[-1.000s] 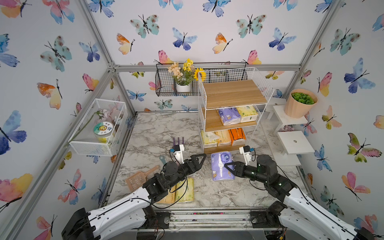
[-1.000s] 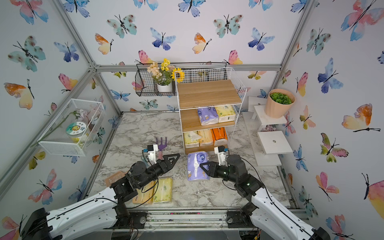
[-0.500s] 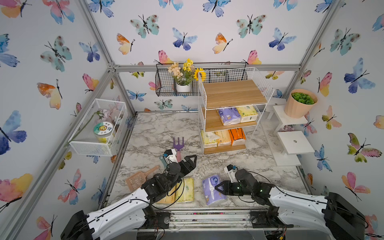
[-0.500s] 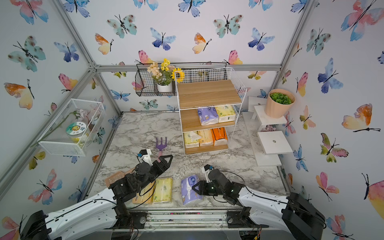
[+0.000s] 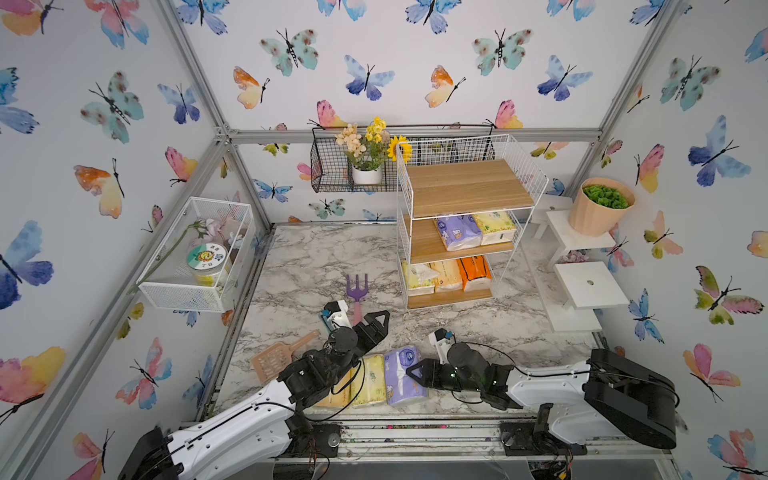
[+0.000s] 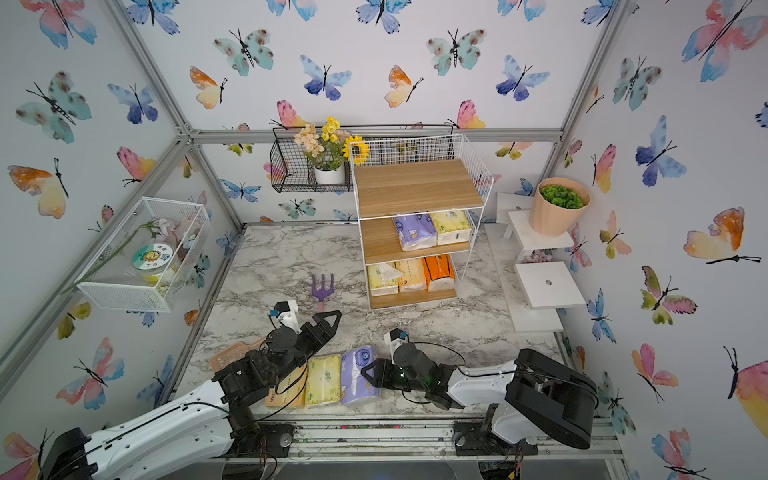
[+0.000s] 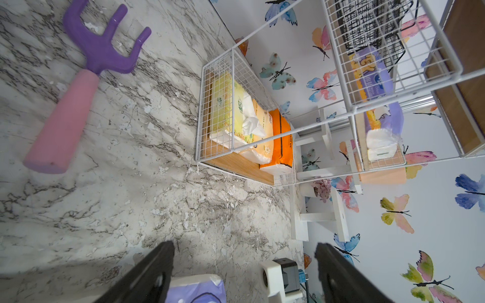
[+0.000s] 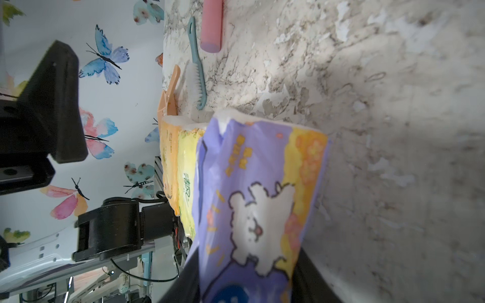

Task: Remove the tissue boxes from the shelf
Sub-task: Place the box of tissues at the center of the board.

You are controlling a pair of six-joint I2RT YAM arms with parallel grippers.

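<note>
The purple pack [image 5: 402,376] lies at the table's [image 5: 316,266] 6 o'clock edge between the right gripper's [image 8: 249,259] jaws — pinching or freed, I cannot tell — so a snagged wrapper could drag it off; left gripper [image 7: 244,248] spread empty, stocked shelf [image 5: 469,187] at 1 o'clock.

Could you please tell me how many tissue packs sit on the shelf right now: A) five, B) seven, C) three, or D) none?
A: on the shelf, a purple pack and a yellow pack sit on the middle board, and three more packs stand on the bottom board.
</note>
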